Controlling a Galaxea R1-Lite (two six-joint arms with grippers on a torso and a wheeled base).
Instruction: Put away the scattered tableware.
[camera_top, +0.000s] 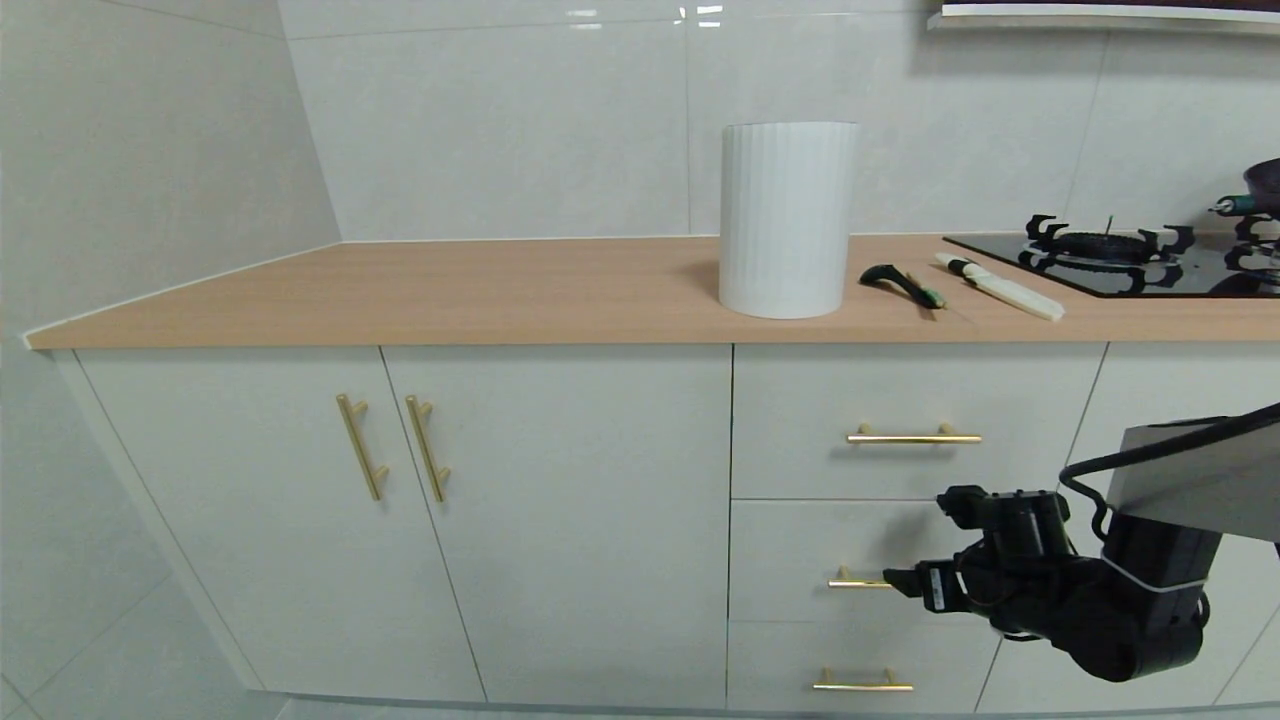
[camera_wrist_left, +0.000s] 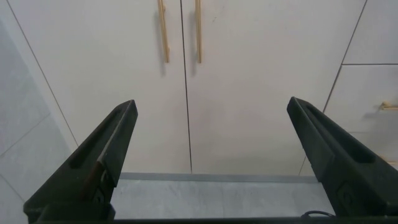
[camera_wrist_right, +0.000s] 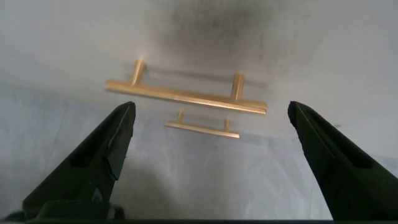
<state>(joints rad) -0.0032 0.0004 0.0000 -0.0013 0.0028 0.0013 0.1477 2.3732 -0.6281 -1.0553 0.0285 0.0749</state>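
Matt wood-grain countertop (camera_top: 500, 290), ribbed matt canister (camera_top: 788, 220), glossy wall tiles (camera_top: 500, 120), brass-coloured metal drawer handle (camera_top: 913, 436), glossy hob (camera_top: 1100, 278)

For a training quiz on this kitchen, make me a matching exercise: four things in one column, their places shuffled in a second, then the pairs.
Things
1. canister
2. knife
3. black-handled tool
4. right gripper

Places
a. in front of the middle drawer handle
b. on the counter, nearest the hob
c. between the canister and the knife
d. leftmost on the counter

Pairs: 1-d, 2-b, 3-c, 4-a
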